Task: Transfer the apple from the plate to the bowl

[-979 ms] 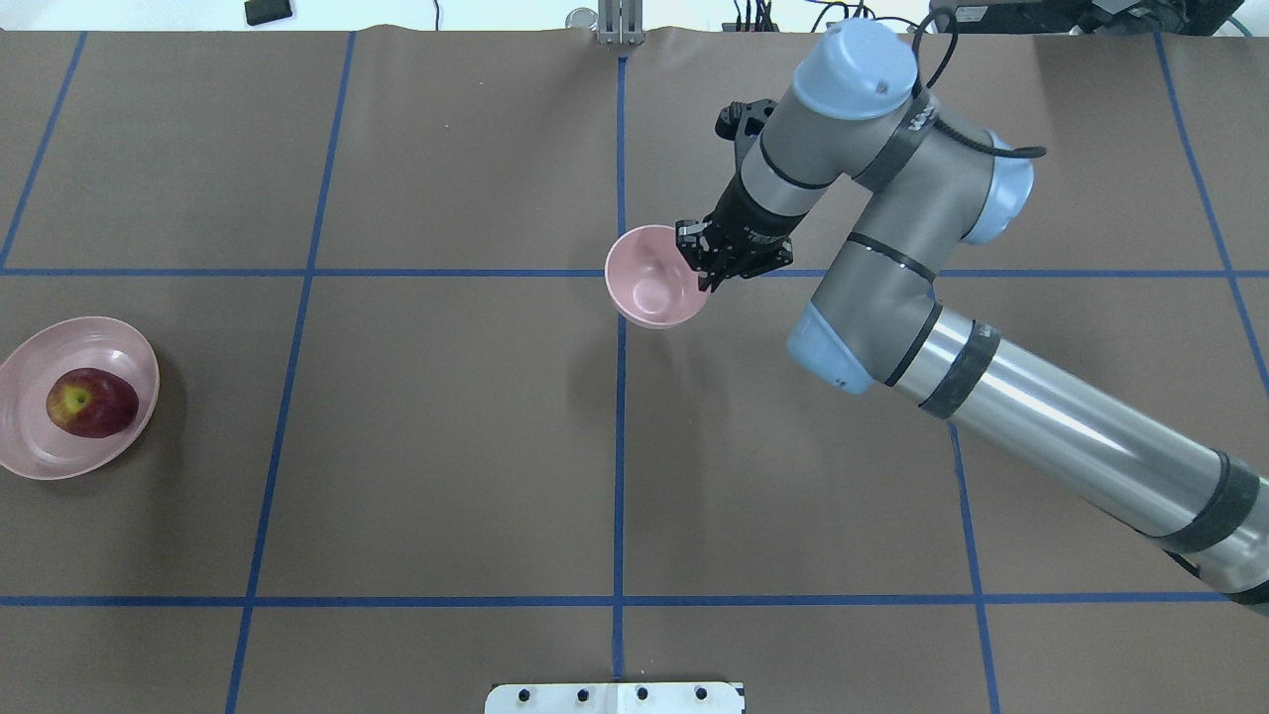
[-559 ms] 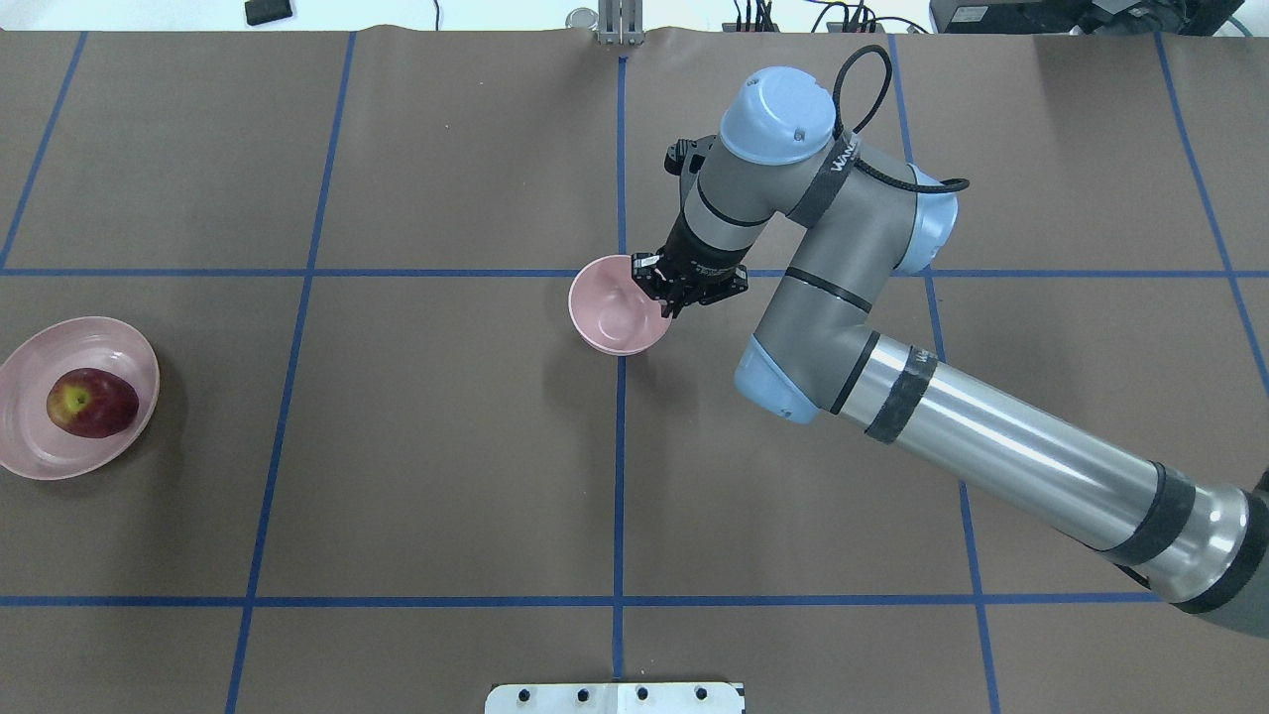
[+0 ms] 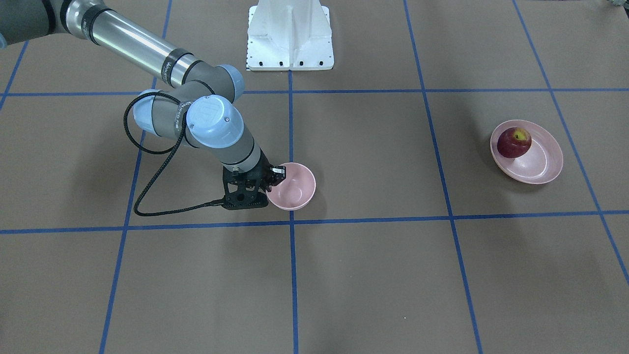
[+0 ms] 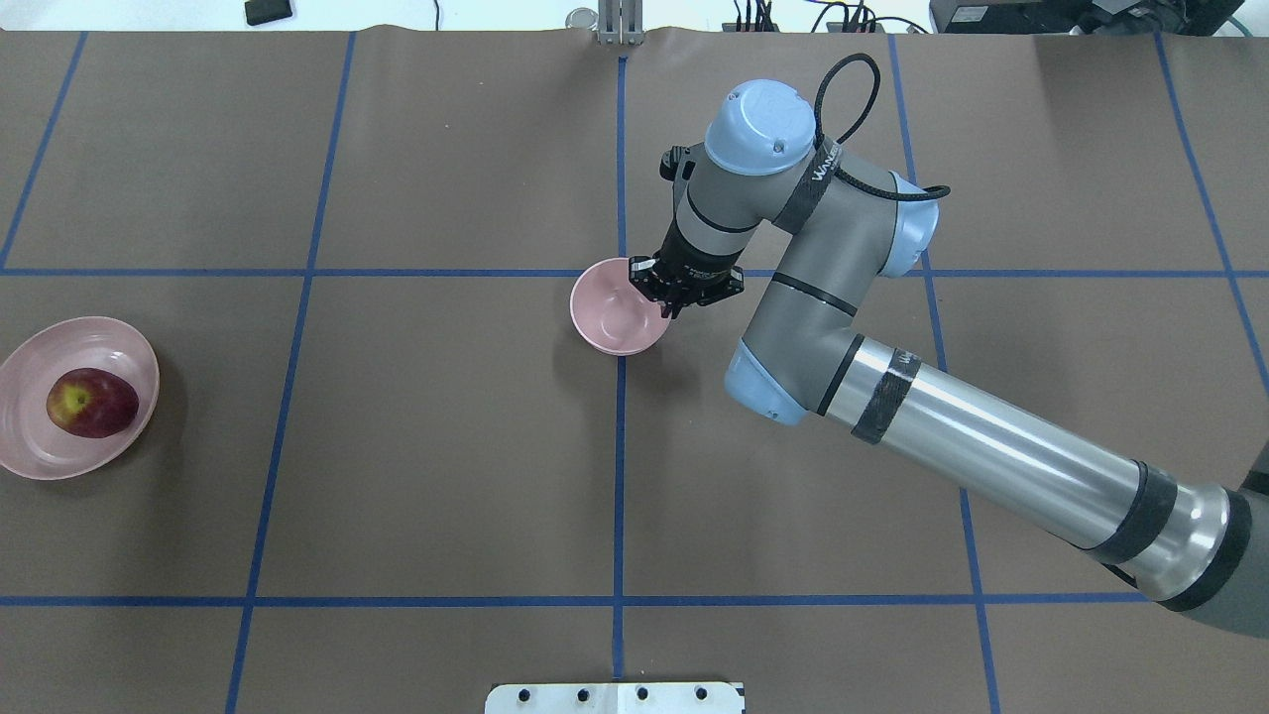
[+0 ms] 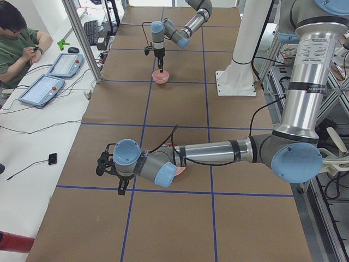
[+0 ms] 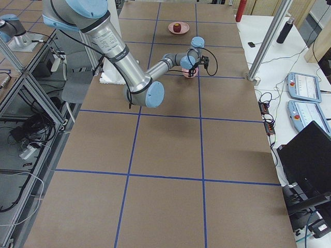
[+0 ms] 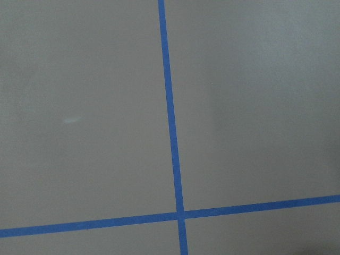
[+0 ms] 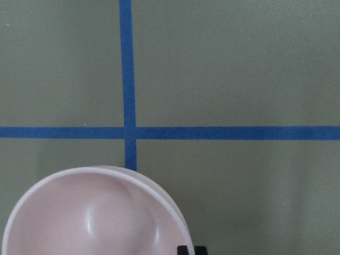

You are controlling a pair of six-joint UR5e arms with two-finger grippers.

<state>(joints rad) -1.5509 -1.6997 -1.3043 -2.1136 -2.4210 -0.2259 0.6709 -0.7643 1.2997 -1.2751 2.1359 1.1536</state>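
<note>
The dark red apple (image 4: 91, 403) lies in the wide pink plate (image 4: 30, 456) at the table's far left; it also shows in the front view (image 3: 514, 142) on the plate (image 3: 543, 167). The small pink bowl (image 4: 613, 319) is near the table's centre, beside the blue tape cross. My right gripper (image 4: 675, 300) is shut on the bowl's right rim; in the front view (image 3: 275, 178) it holds the bowl (image 3: 294, 189) at or just above the table. The right wrist view shows the empty bowl (image 8: 95, 218). My left gripper (image 5: 121, 189) shows only in the left side view, beside the plate; it is empty, but I cannot tell whether it is open or closed.
The white robot base (image 3: 290, 37) stands at the table's near edge. A black cable (image 3: 147, 206) loops from my right wrist. A seated operator (image 5: 16, 43) and two pendants (image 5: 52, 76) are off the table's far side. Blue tape lines (image 7: 170, 133) cross the brown mat.
My right arm has carried the bowl left and slightly nearer to the robot, to the central tape line. Apple and plate have not moved.
</note>
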